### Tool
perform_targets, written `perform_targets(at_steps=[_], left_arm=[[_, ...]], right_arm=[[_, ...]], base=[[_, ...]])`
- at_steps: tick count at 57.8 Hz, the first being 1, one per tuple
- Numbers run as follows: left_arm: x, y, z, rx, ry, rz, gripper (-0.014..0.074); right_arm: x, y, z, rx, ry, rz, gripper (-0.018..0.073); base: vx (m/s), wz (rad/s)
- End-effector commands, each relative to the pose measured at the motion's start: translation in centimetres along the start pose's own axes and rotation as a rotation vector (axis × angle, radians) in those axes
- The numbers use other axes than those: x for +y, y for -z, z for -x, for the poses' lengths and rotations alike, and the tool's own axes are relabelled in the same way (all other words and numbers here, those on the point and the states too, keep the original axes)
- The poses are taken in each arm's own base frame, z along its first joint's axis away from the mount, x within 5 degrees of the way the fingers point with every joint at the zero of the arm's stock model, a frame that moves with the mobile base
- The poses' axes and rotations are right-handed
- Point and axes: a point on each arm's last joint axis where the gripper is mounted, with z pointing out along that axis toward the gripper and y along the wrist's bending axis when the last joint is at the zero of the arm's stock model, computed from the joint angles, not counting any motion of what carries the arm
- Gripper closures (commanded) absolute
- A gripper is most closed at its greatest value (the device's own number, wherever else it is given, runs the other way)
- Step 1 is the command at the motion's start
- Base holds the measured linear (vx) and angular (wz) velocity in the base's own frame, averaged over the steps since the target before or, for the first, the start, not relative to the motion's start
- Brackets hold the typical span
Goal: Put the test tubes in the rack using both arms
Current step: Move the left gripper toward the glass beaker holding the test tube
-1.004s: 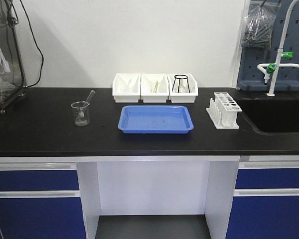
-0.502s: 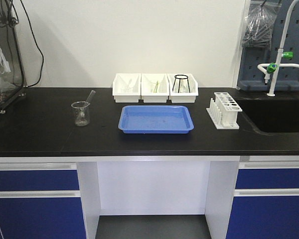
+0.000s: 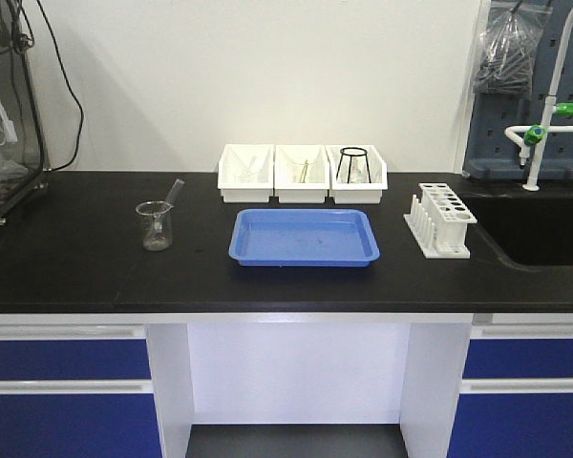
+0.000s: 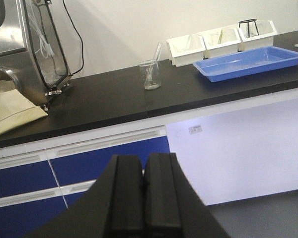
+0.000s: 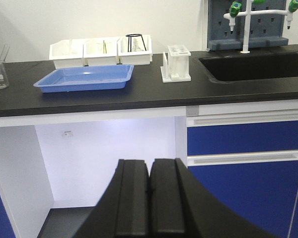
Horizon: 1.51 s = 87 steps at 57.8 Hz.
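Observation:
One test tube [image 3: 175, 188] leans in a clear glass beaker [image 3: 155, 227] on the left of the black counter; it shows too in the left wrist view as test tube [image 4: 157, 51]. The white rack [image 3: 443, 220] stands on the right beside the sink, its holes looking empty, and appears as rack [image 5: 176, 63] in the right wrist view. My left gripper [image 4: 143, 159] is shut with nothing in it, low in front of the blue drawers. My right gripper [image 5: 149, 164] is also shut and empty, below counter height. Neither arm shows in the front view.
A blue tray [image 3: 304, 237] lies mid-counter. Three white bins [image 3: 302, 173] stand behind it, one holding a black wire tripod [image 3: 352, 162]. A sink [image 3: 544, 234] with a white tap [image 3: 544, 124] is at the right. A metal and glass apparatus [image 4: 25, 49] stands at the left.
The whole front view has shifted: everything on the counter now sits slightly farther right and lower in the frame. Nothing on the counter moved relative to the rest.

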Motion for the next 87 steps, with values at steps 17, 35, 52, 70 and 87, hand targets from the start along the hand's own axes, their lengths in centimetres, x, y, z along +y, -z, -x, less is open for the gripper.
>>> perform_targets(at_steps=[17,35,52,70,87], left_arm=[[0.05,0.03,-0.05,-0.078,0.017,0.016,0.0598],[0.05,0.03,-0.05,-0.078,0.017,0.016,0.0598],[0.05,0.03,-0.05,-0.078,0.017,0.016,0.0598],[0.05,0.03,-0.05,-0.078,0.017,0.016,0.0598],[0.05,0.03,-0.05,-0.078,0.017,0.016,0.0598]], right_arm=[[0.08,0.03,0.44,-0.081,0.017,0.01,0.0566],[0.08,0.03,0.44,-0.081,0.017,0.01,0.0566],[0.08,0.03,0.44,-0.081,0.017,0.01,0.0566],[0.08,0.03,0.44,-0.081,0.017,0.01,0.0566],[0.08,0.03,0.44,-0.081,0.017,0.01,0.0566]], base=[[0.3,-0.01],[0.35,-0.02],[0.39,-0.06],[0.4,0.0],[0.4,0.03]])
